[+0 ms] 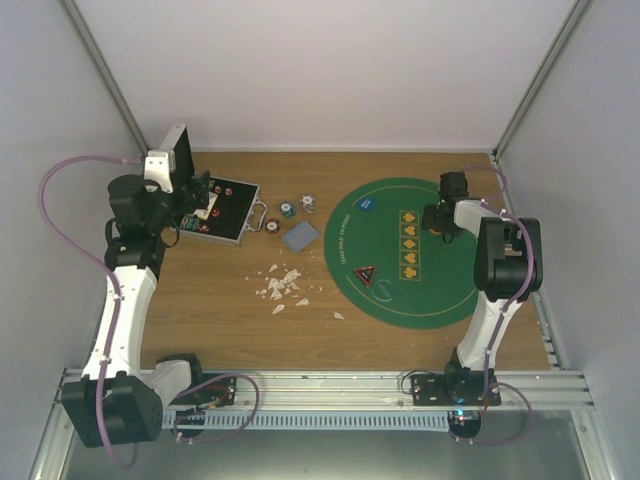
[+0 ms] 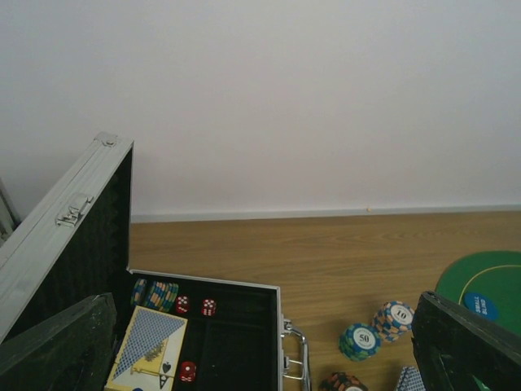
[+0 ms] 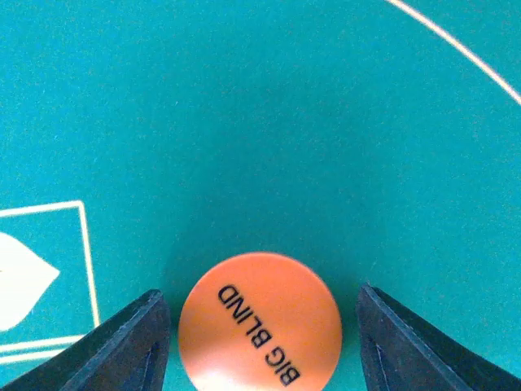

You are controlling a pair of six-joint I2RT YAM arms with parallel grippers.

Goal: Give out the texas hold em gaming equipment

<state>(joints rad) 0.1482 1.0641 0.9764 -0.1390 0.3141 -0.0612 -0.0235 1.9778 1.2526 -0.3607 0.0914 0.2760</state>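
From above, the right gripper hides most of the orange BIG BLIND button [image 3: 259, 322]. The wrist view shows it best, lying flat on the green felt mat [image 1: 400, 300] near the mat's far right edge, its lower rim cut off. The right fingers [image 3: 130, 346] stand apart on either side of it, with felt showing in both gaps. The blue SMALL BLIND button [image 1: 366, 205] and the triangular token [image 1: 367, 276] lie on the mat's left half. Left of the mat are chip stacks [image 1: 288, 210], grey-blue cards [image 1: 300, 236] and white scraps [image 1: 280, 283]. Farther left, over the open aluminium case [image 1: 225, 205], the left fingers [image 2: 57, 342] gape empty.
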